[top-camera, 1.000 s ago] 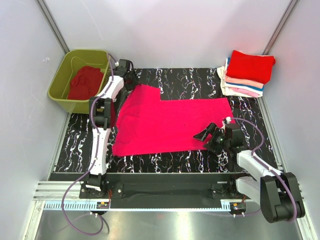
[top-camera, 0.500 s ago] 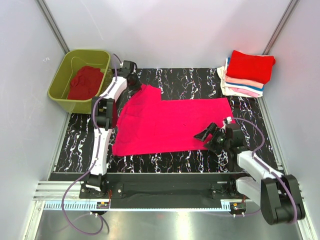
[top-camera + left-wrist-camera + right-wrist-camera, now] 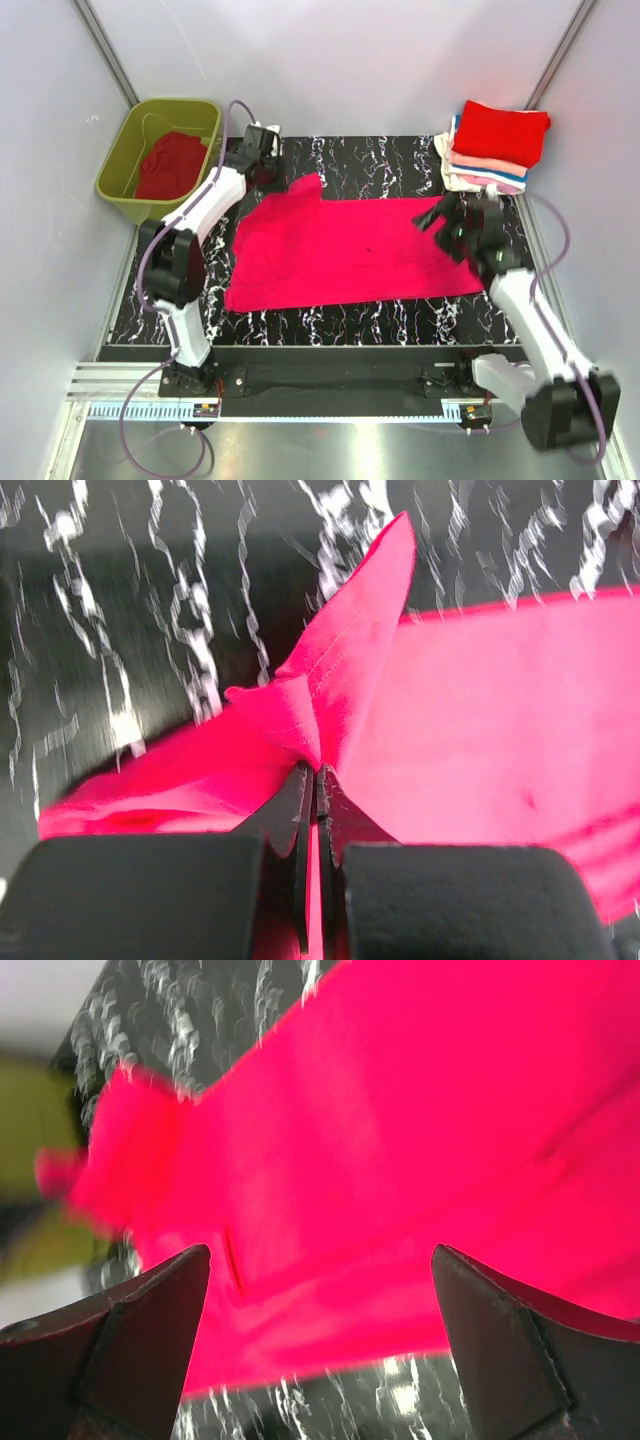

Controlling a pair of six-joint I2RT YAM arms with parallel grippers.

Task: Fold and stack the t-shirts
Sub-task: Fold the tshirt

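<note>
Black marbled table point(image 3: 400, 160): magenta t-shirt point(image 3: 340, 250) spread flat mid-table. Left gripper point(image 3: 312, 785) is clamped on its far-left sleeve, which is pulled into a peak; the arm reaches further right than a second ago. Right gripper point(image 3: 315, 1260), jaws apart, has swung from the near-right hem to the far-right corner, near the folded stack point(image 3: 495, 145).

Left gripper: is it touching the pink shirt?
Touching. The left wrist view shows the left gripper shut, pinching a peak of the pink shirt.
</note>
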